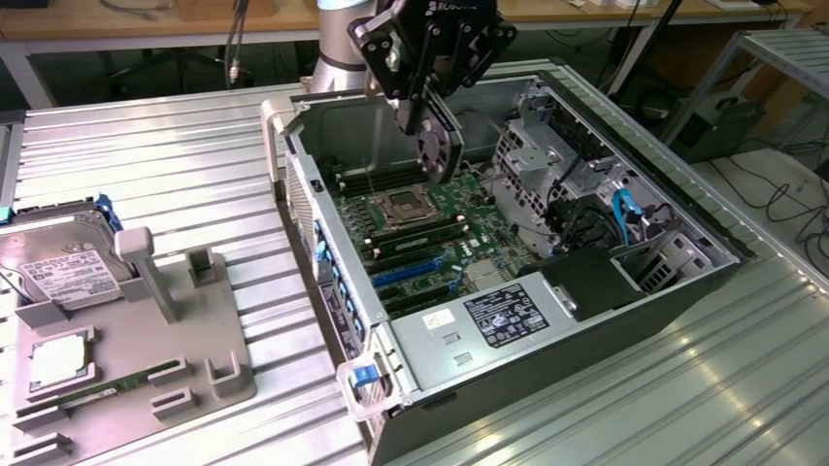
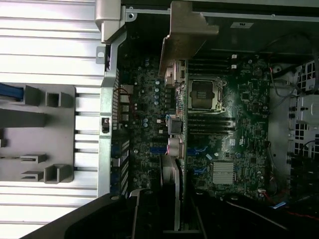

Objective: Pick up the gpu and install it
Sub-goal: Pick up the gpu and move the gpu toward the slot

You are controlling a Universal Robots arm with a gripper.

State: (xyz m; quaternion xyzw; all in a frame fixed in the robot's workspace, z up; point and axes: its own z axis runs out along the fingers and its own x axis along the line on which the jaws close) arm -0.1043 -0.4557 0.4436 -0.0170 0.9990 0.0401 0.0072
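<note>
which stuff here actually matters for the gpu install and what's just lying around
In the job:
gpu, held in the gripper
open computer case
motherboard

Lying about:
hard drive
square silver chip
grey holder

Gripper (image 1: 425,121): white brand lettering on its black body, cut by the top edge, reads about "ROBOTI" | black label (image 1: 512,316) on the silver box in the computer case: white print and symbols there, too small to read | hard drive (image 1: 58,272): white label, print unreadable | gpu (image 1: 441,150) in the gripper: nothing legible
</note>
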